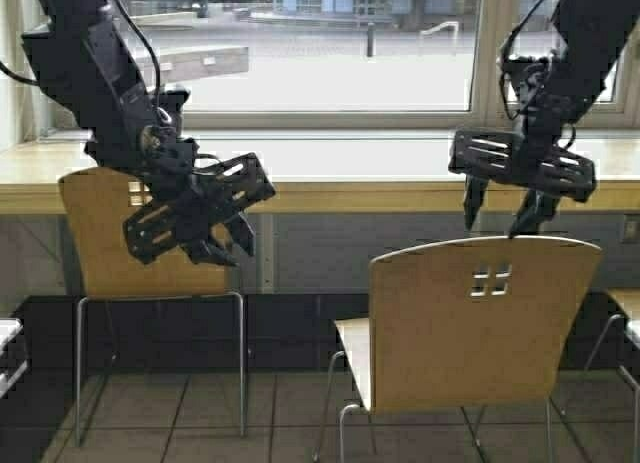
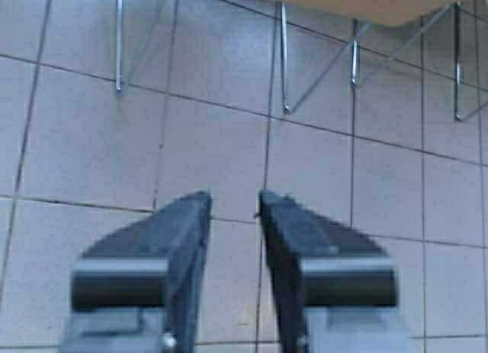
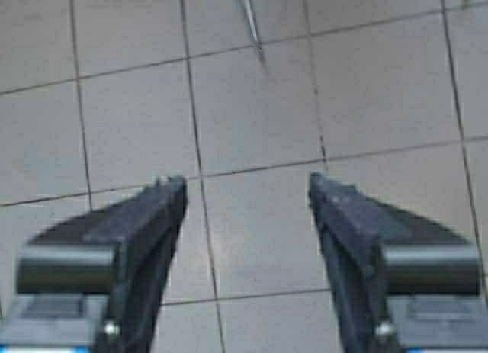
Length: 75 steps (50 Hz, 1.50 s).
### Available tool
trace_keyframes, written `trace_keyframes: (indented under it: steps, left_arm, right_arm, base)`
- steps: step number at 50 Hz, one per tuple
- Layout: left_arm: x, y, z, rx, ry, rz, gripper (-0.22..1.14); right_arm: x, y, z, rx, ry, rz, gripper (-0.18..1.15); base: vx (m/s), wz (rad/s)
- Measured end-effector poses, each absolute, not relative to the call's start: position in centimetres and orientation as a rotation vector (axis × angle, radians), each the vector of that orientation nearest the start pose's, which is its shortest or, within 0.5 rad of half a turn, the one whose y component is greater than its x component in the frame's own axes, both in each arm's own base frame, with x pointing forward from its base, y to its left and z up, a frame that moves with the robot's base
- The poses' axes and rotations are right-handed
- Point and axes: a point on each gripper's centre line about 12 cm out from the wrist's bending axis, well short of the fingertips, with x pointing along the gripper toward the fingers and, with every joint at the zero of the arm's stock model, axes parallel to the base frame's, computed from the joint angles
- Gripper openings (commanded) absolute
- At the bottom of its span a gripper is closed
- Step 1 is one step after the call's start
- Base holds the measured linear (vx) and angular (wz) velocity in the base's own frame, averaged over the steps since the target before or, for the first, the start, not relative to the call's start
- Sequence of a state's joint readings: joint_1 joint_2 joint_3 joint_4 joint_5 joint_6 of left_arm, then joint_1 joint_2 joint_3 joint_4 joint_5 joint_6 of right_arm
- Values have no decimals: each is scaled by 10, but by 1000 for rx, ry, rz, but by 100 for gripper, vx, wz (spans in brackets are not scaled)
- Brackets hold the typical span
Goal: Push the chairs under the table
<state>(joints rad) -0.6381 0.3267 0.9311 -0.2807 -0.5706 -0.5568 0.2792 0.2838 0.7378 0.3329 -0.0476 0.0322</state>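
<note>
While both grippers hang in the air holding nothing, the two chairs wait at the table, one nearly home and one standing well out

Going left to right: the left chair stands close against the table, its backrest partly hidden by the left gripper, whose fingers sit a narrow gap apart over bare floor tiles. Further right, the right chair stands clear of the table's edge, nearer the robot, backrest towards it. The right gripper, fingers spread wide, hovers just above the top edge of that backrest, slightly on its robot side. That arm is plainly the nearer; pushing likely means contact on the backrest's near face, driving straight towards the table
</note>
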Motion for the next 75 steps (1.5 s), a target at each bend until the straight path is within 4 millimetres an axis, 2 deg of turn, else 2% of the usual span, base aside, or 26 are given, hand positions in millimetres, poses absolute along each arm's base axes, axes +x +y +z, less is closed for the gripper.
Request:
trace_keyframes:
  steps: [14,26,36,44,51,61,70,75]
  left_arm:
    - [306,-202,21,-492,773,-182,65]
    - [317,-219,14,-564,776,-177,65]
    - [325,-234,14,-805,789,-109,65]
    - [342,-247,10,-1078,780,-26,65]
    - [352,-256,5,-1217,773,14,65]
    - [359,-256,-10,-1356,751,125,66]
    - [356,-245,-17,-1434,713,242,68]
    - [350,-241,-21,-1429,712,260,74]
  right_arm:
    - [352,96,9,235,1042,-8,86]
    - [367,95,8,382,987,-116,86]
    - [379,91,11,613,943,-268,86]
    - [385,97,10,771,936,-359,86]
    - [388,98,5,920,943,-453,86]
    - [401,104,5,997,926,-476,86]
    - [406,120,4,994,936,-442,86]
    - [405,123,3,998,951,-432,86]
  base:
    - [7,-16]
    - [13,-11]
    - [16,-6]
    - [16,-2]
    - [17,-4]
    - [18,-13]
    - [17,-15]
    - [15,-12]
